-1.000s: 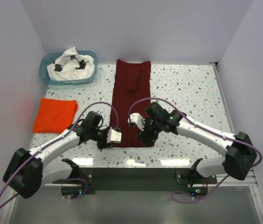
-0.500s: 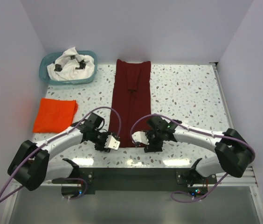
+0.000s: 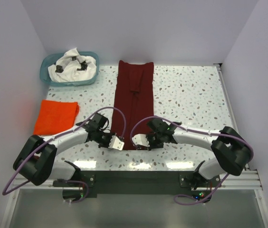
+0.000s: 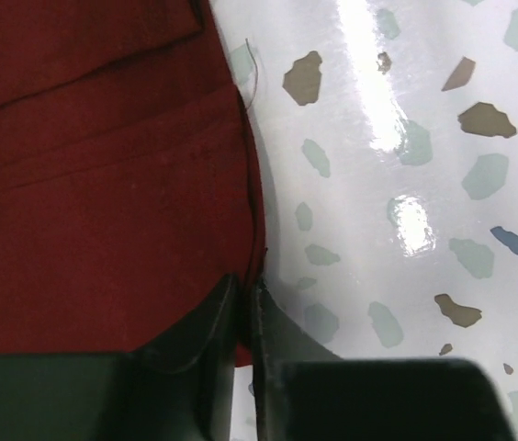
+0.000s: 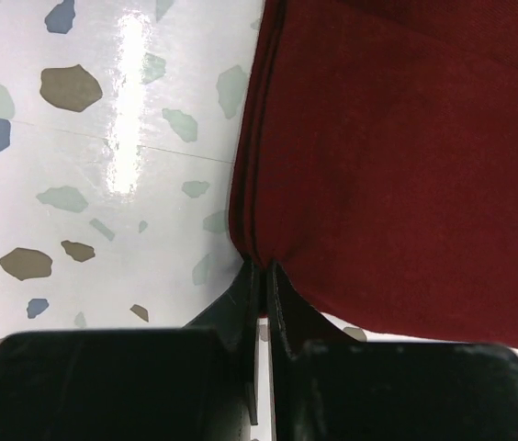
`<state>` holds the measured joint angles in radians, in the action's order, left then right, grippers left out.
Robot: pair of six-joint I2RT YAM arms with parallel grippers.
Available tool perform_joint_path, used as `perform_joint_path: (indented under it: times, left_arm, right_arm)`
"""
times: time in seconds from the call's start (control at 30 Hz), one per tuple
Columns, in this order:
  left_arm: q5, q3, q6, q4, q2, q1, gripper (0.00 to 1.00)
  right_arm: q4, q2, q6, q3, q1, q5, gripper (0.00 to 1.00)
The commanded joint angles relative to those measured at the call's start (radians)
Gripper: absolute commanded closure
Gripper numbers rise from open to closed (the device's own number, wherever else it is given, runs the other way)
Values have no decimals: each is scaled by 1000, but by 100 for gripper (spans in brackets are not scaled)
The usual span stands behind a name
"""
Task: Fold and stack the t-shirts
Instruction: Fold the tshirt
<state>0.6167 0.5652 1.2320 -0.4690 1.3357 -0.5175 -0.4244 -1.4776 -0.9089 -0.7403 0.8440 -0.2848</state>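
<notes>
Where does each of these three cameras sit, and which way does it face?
Top external: above and behind the bases, looking down on the terrazzo table, maroon t-shirt, orange-red t-shirt and teal basket; left arm and right arm show.
Left wrist: on the left arm, looking down past the left pincer, shut on the shirt's near left corner.
Right wrist: mirrored; right pincer shut on the near right corner.
Shared: all show the maroon t-shirt and table.

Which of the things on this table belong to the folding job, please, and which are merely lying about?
Belonging to the job:
- maroon t-shirt, near corners pinched by the left tool and right tool
- folded orange-red t-shirt
- white t-shirt with black print, heaped in the basket

Just lying about:
- teal plastic basket
</notes>
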Motion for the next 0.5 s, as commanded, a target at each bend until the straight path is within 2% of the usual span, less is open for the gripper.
perform_joint_path:
  times: [0.0,0.07,0.2,0.33,0.47]
  left_arm:
    - [-51,9,9,32,11,-15,90]
    - [-29,18,-8,4,-30,-44,100]
    - [34,42,-83,-45,-124,-102,100]
    - [110,53,-133,-166,-240,-182,100]
    - [126,94,-199,-229,-320,-194,100]
  right_arm:
    - [-2,-26,7,2,0,0,100]
    - [-26,-7,14,-5,1,-28,100]
    - [-97,80,57,4,4,-91,100]
    - [-206,247,93,12,24,-161,100]
    - [-287,367,165,-11,41,-185,100]
